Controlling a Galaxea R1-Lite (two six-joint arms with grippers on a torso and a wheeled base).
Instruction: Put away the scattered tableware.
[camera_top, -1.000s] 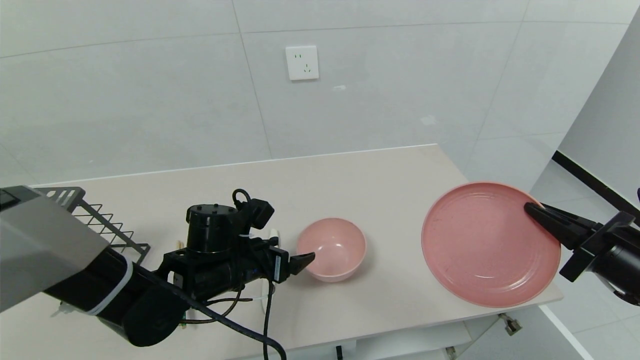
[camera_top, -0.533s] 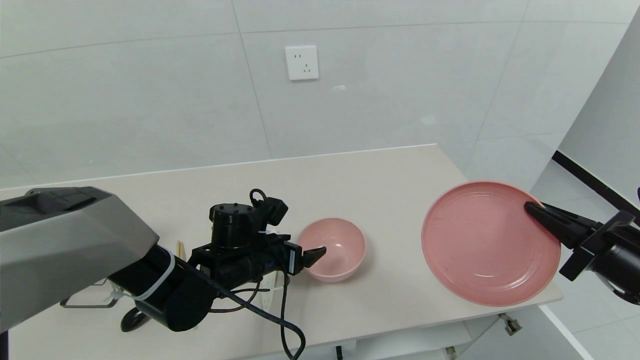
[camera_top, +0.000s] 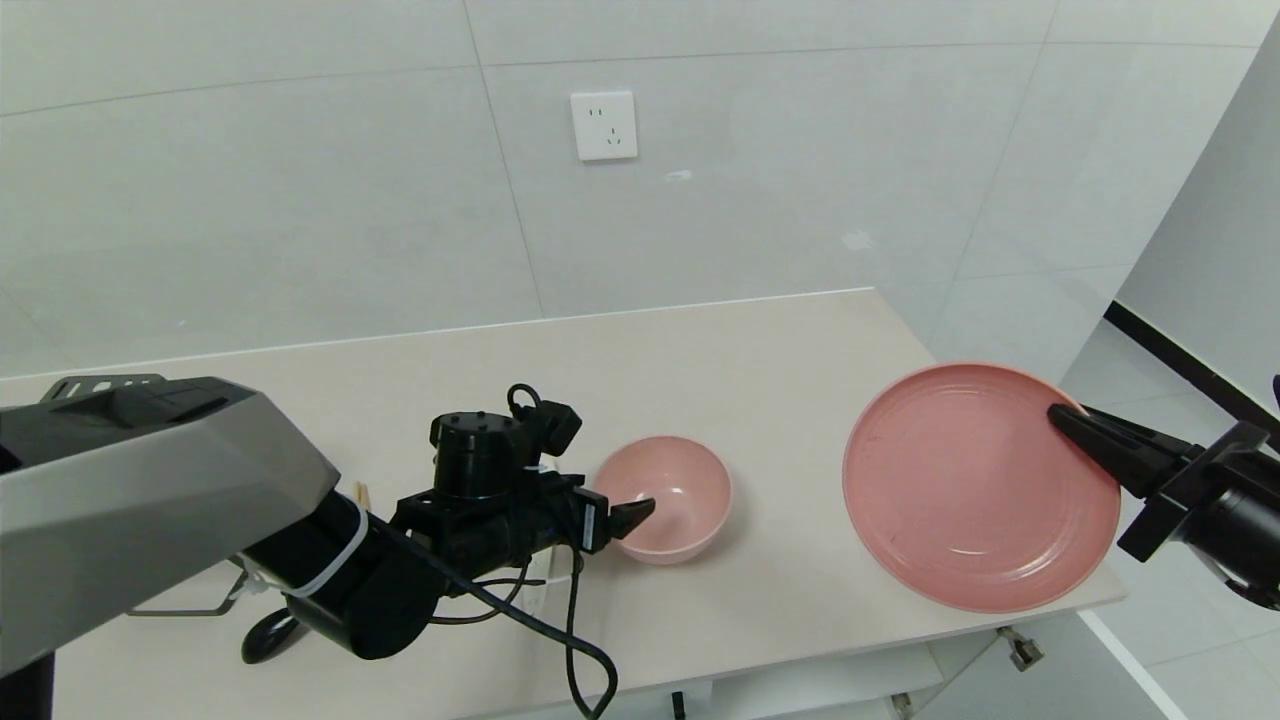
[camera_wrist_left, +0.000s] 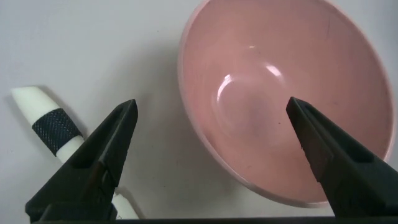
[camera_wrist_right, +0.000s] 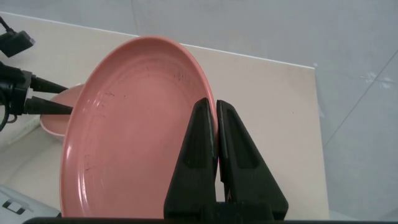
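While spread, end effector (camera_wrist_left: 211, 102) astride bowl (camera_wrist_left: 280, 74)

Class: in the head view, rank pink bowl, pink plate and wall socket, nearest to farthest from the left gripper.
1. Pink bowl: at the left gripper, its rim between the open jaws.
2. Pink plate: to the right, in the right gripper.
3. Wall socket: on the wall behind the table.

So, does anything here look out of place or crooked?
Only the pink plate: the right gripper pinches its rim, so it hangs tilted at the table's right edge instead of lying flat. The bowl sits upright; nothing looks spilled or broken.
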